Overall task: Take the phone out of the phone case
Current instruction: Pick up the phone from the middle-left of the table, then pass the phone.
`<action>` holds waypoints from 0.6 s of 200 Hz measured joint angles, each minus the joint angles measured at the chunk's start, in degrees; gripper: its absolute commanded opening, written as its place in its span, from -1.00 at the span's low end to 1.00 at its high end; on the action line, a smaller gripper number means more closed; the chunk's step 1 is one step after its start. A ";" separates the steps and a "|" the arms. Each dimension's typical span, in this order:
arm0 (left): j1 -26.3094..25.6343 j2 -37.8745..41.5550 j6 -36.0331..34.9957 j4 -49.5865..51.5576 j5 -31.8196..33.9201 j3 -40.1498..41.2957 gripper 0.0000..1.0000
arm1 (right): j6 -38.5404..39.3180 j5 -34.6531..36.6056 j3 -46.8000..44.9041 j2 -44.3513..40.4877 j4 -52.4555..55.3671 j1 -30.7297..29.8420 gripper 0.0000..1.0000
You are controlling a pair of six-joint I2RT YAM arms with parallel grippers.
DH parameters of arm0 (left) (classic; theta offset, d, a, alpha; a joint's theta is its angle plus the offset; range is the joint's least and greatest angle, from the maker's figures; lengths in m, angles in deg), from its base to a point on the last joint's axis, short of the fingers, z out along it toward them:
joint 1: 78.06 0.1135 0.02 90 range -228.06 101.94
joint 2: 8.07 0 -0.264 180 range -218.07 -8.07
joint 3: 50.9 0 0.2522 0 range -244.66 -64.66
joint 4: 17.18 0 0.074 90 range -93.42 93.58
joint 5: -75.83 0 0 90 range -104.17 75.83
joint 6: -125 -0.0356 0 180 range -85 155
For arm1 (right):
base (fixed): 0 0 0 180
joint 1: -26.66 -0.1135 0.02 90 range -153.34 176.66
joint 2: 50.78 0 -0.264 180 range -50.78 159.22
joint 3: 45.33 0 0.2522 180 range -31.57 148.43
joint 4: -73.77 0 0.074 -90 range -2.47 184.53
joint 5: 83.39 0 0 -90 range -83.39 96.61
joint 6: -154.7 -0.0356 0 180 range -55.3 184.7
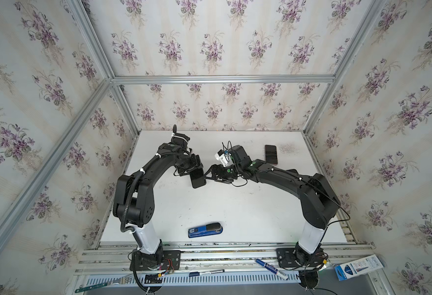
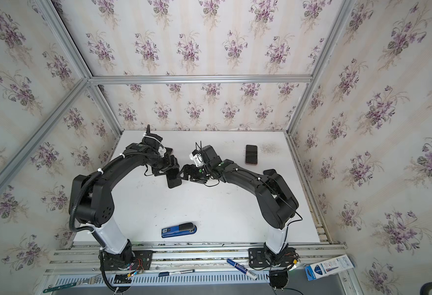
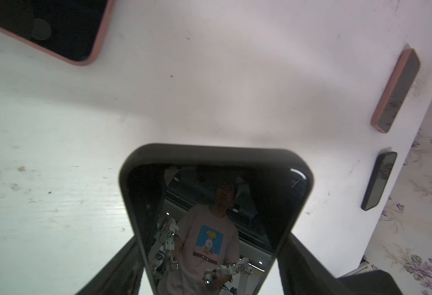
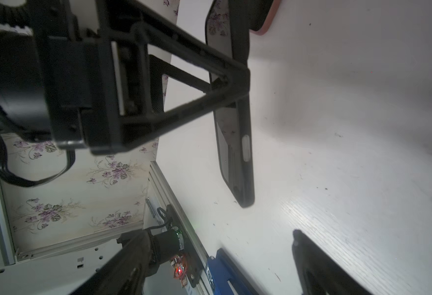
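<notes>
**A:** One white tabletop (image 1: 235, 209), with the left arm (image 1: 148, 167) and right arm (image 1: 281, 176) meeting over its middle. Where's our thing?

**B:** Up off the tabletop. The left pincer (image 1: 195, 171) pinches the phone case (image 3: 216, 154) by its long sides. The phone (image 3: 209, 204) sits inside it, screen ringed by the black rim.

**A:** And the right pincer (image 1: 206, 177)?

**B:** Spread, nothing between its jaws, just beside the case's free half.

**A:** How would you do it well?

**B:** I'd catch one corner of the rim and peel it back, rather than tug the whole thing. The left's squeeze likely clamps phone and case together, so go gently. Freed glass could slip and drop.
</notes>
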 measured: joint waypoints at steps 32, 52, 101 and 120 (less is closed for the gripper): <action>-2.10 1.09 1.18 -0.46 -1.29 -0.92 0.16 | -1.86 -0.63 -1.40 0.52 -3.23 -0.09 0.36; -3.21 1.66 1.70 -1.14 -1.66 -1.05 0.16 | -2.25 -1.20 -2.25 0.59 -4.70 -0.11 0.19; -5.18 2.32 2.54 -1.42 -1.88 -1.60 0.16 | -3.58 -1.49 -3.98 0.63 -7.06 -0.15 -0.49; -5.51 2.56 2.56 -1.49 -1.92 -1.68 0.15 | -4.22 -1.51 -4.02 0.92 -7.06 -0.15 -0.76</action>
